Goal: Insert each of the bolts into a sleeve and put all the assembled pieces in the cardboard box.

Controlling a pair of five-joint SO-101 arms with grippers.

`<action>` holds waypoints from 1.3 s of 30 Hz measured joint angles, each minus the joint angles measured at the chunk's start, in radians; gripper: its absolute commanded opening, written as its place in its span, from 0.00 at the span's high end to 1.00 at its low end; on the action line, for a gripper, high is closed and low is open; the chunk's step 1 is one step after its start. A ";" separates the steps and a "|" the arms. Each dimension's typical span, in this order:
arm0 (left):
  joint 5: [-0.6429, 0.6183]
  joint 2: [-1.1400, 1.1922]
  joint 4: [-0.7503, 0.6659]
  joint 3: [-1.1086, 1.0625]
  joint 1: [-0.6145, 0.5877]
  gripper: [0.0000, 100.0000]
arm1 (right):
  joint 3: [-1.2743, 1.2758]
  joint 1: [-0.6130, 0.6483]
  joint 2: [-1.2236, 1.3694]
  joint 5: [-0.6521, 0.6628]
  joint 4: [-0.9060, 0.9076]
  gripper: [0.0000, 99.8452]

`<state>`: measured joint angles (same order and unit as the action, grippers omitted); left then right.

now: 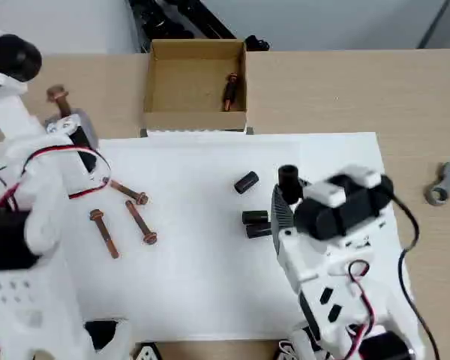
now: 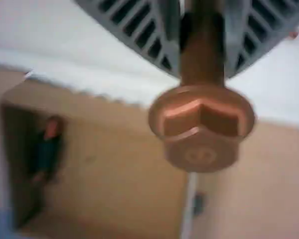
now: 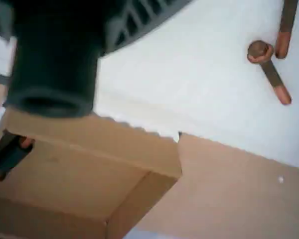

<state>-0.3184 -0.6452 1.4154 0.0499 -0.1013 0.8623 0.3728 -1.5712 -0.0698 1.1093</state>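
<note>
My left gripper (image 1: 64, 114) is shut on a copper bolt (image 1: 58, 95) above the table's far left, left of the cardboard box (image 1: 156, 82). In the left wrist view the bolt's hex head (image 2: 201, 124) sticks out beyond the fingers. My right gripper (image 1: 289, 192) is shut on a black sleeve (image 1: 288, 176) over the white sheet's right half; up close the sleeve (image 3: 55, 64) shows its hollow end. One assembled piece (image 1: 230, 91) lies inside the box by its right wall. Three bolts (image 1: 140, 223) lie on the sheet's left, and three loose sleeves (image 1: 246, 182) near its middle.
The white sheet (image 1: 210, 285) covers the table's near half, with bare room in its front middle. A grey tool (image 1: 442, 182) lies on the wooden table at the far right. Dark equipment (image 1: 172, 19) stands behind the box.
</note>
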 measured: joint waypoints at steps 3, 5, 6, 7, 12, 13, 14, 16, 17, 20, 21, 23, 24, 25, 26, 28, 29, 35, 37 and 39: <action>0.000 -0.018 -0.066 0.000 0.072 1.00 | 0.114 0.002 -0.112 -0.058 -0.075 1.00; 0.000 -0.020 -0.103 0.000 0.132 1.00 | 0.189 0.000 -0.164 -0.091 -0.129 1.00; 0.000 -0.020 -0.120 0.000 0.163 1.00 | 0.224 0.000 -0.180 -0.100 -0.152 1.00; 0.000 -0.020 -0.137 0.000 0.195 1.00 | 0.255 0.003 -0.183 -0.106 -0.172 1.00; 0.000 -0.020 -0.198 0.000 0.351 1.00 | 0.354 0.103 -0.215 -0.115 -0.276 1.00; 0.011 -0.020 -0.201 -0.002 0.381 1.00 | 0.371 0.121 -0.216 -0.115 -0.295 1.00; 0.023 -0.020 -0.203 -0.008 0.410 1.00 | 0.387 0.132 -0.213 -0.115 -0.315 1.00; 0.063 -0.002 -0.204 -0.011 0.459 1.00 | 0.405 0.146 -0.212 -0.115 -0.348 1.00; 0.077 0.008 -0.204 -0.012 0.477 1.00 | 0.410 0.153 -0.213 -0.115 -0.365 1.00; 0.103 0.023 -0.204 -0.018 0.528 1.00 | 0.413 0.183 -0.215 -0.115 -0.410 1.00; 0.109 0.023 -0.204 -0.018 0.545 1.00 | 0.413 0.192 -0.215 -0.115 -0.417 1.00; 0.115 0.026 -0.204 -0.018 0.574 1.00 | 0.413 0.203 -0.216 -0.115 -0.427 1.00; 0.115 0.026 -0.204 -0.025 0.588 1.00 | 0.413 0.204 -0.215 -0.115 -0.427 1.00; 0.115 0.026 -0.204 -0.032 0.605 1.00 | 0.413 0.204 -0.215 -0.115 -0.427 1.00; 0.115 0.026 -0.204 -0.044 0.617 1.00 | 0.413 0.206 -0.215 -0.115 -0.427 1.00; 0.115 0.026 -0.227 -0.075 0.638 1.00 | 0.413 0.207 -0.215 -0.115 -0.427 1.00; 0.110 0.026 -0.247 -0.089 0.646 1.00 | 0.413 0.207 -0.215 -0.115 -0.427 1.00; 0.025 0.028 -0.333 -0.138 0.652 1.00 | 0.413 0.207 -0.215 -0.115 -0.427 1.00; 0.003 0.028 -0.339 -0.141 0.654 1.00 | 0.413 0.207 -0.215 -0.115 -0.427 1.00; -0.026 0.028 -0.342 -0.141 0.654 1.00 | 0.413 0.207 -0.215 -0.115 -0.427 1.00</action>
<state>-0.3445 -0.6176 1.0733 -0.0913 0.5524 1.2750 0.5800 -1.7860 -0.1849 0.6828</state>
